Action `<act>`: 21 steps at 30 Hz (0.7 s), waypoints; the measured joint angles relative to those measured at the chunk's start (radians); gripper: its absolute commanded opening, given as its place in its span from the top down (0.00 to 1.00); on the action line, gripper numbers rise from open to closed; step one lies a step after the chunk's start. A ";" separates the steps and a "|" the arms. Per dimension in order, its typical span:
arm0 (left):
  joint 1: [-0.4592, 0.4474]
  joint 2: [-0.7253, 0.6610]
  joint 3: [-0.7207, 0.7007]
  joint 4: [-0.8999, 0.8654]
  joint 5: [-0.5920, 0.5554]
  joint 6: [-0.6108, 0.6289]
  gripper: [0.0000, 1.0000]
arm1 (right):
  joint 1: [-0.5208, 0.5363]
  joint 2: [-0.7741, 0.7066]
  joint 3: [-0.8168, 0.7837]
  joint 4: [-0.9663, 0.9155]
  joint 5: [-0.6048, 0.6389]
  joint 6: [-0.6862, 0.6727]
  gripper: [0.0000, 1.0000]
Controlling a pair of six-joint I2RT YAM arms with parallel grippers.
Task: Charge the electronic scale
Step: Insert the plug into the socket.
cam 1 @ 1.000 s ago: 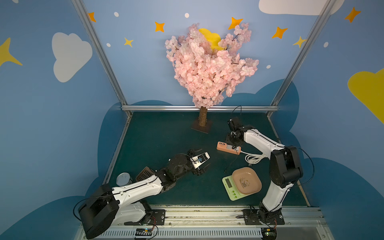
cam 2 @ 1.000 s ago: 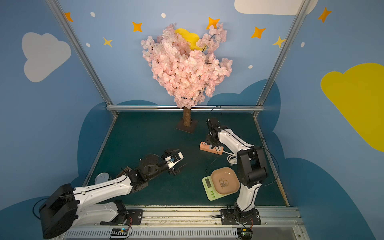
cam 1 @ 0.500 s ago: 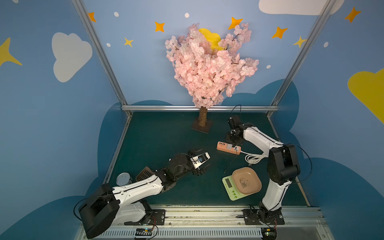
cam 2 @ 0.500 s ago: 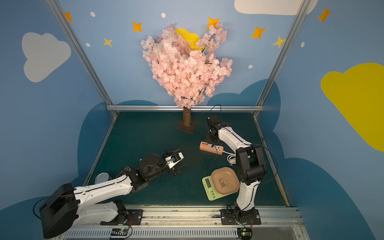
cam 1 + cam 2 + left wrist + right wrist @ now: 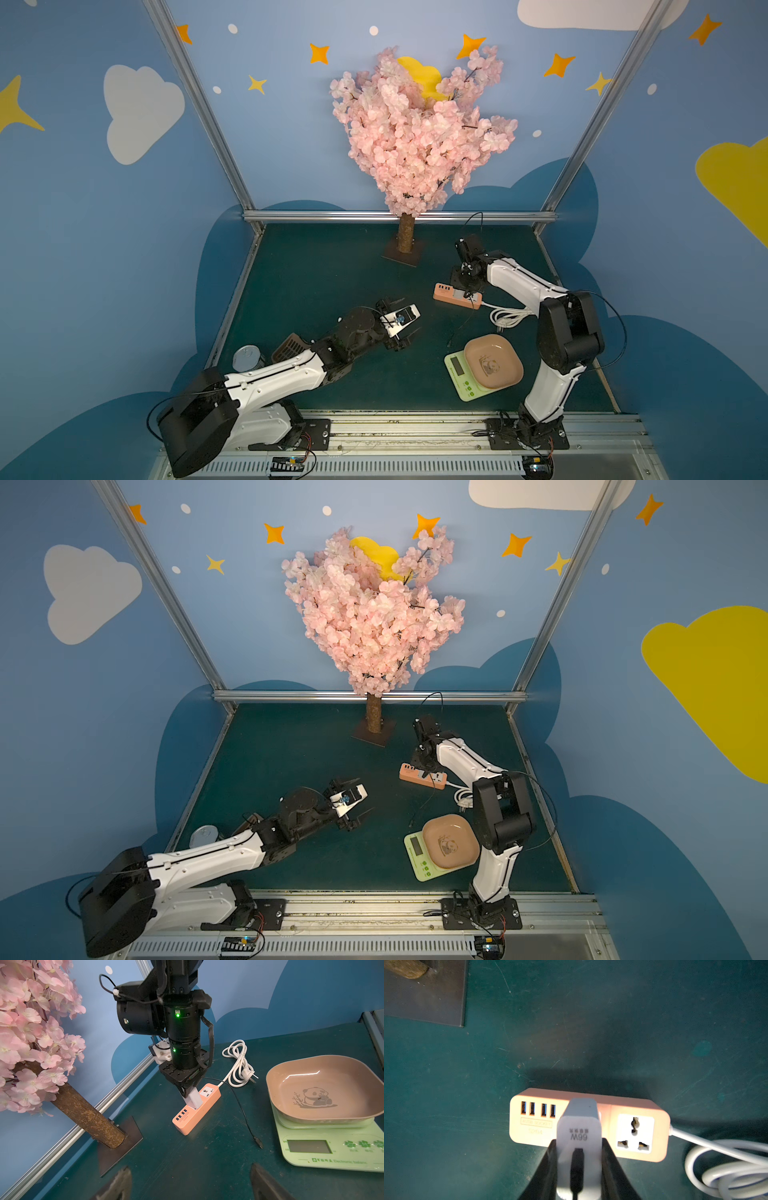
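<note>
Likely miss at socket: white charger block [image 5: 578,1124] tilted, clamped in right gripper [image 5: 580,1145], bottom end on orange power strip [image 5: 537,1132]. Loose strip, so possible slide or tip under push. Possible snag of black cable [image 5: 239,1103], free plug between strip and electronic scale [image 5: 324,1147]. Scale near strip, robot-base side. Left gripper [image 5: 191,1180] wide open, empty, well apart from strip. Readable: "66W", "USB SOCKET", "S204", "Electronic balance".

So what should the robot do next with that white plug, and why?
Probably press straight down: the right end effector grips the white charger, which sits tilted at a socket of the orange power strip, seemingly not fully in. Its black cable ends loose on the table, not in the electronic scale.
</note>
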 measured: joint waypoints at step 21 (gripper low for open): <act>-0.002 -0.005 0.000 0.000 0.000 -0.002 0.11 | 0.007 0.007 -0.018 0.019 0.014 0.005 1.00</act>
